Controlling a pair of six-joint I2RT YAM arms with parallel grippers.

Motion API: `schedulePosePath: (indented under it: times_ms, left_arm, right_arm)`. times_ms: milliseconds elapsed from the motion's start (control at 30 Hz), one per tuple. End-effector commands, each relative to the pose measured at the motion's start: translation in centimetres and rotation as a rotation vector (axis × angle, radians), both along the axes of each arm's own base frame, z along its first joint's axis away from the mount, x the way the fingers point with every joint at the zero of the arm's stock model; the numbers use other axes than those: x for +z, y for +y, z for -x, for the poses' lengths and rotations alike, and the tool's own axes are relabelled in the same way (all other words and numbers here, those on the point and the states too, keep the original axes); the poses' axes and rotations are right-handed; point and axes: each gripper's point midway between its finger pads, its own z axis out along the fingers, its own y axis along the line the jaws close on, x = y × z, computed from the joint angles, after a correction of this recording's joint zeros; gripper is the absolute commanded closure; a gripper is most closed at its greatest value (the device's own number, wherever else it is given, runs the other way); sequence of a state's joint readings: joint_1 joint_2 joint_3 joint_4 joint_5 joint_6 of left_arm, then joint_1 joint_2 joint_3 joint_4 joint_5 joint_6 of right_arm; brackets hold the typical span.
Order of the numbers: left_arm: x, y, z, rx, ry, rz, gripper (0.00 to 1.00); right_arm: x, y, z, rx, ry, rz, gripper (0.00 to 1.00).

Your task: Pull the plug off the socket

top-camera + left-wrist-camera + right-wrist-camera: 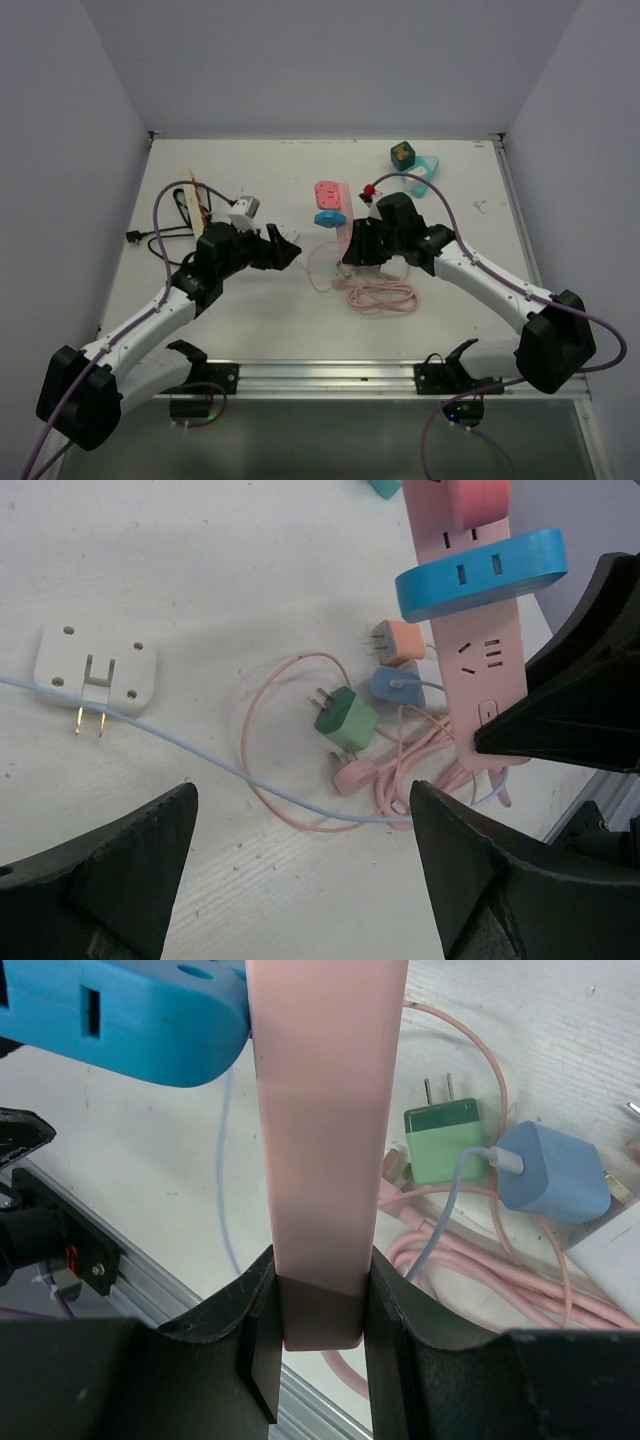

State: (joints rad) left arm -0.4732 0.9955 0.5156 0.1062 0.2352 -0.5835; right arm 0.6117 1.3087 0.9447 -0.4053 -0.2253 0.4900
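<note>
Right gripper (pixel 320 1305): clamped on the near end of the pink power strip (pixel 325 1110), one finger on each side. The strip is held up above the table (pixel 250 330) near its middle. The blue plug (pixel 480 572) sits seated across the strip, with a red plug (pixel 478 498) just beyond it. Left gripper (pixel 300 855): fingers wide apart, holding nothing, above a loose green charger (pixel 347 720) and a white adapter (pixel 95 665).

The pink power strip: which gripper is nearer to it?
Right. The right gripper is shut on the pink power strip at its near end; the left gripper is open, apart, on its left.
</note>
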Motion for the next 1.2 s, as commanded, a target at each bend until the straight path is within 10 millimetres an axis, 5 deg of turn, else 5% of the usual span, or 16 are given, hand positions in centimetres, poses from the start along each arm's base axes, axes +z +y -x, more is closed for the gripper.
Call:
schedulePosePath:
  times_ms: [0, 200, 867, 967, 1167]
  left_arm:
    - [4.1, -0.3, -0.6, -0.072, -0.158, -0.043, 0.09]
    - [7.8, -1.1, -0.7, -0.163, -0.292, -0.121, 0.08]
    - [9.5, -5.8, -2.2, -0.31, -0.37, -0.215, 0.09]
    - [9.5, -6.7, -1.9, -0.338, -0.368, -0.21, 0.15]
    - [8.3, -7.6, -0.2, -0.391, -0.346, -0.204, 0.47]
  right_arm:
    - [3.4, 1.2, -1.3, 0.056, -0.1, -0.018, 1.0]
    - [4.1, 1.5, -0.8, 0.109, -0.098, 0.003, 1.0]
    - [6.7, 3.9, 2.1, 0.305, -0.076, -0.057, 1.0]
    - [6.8, 4.1, 2.2, 0.305, -0.068, -0.067, 1.0]
    - [6.3, 4.3, 2.0, 0.28, -0.035, -0.077, 1.0]
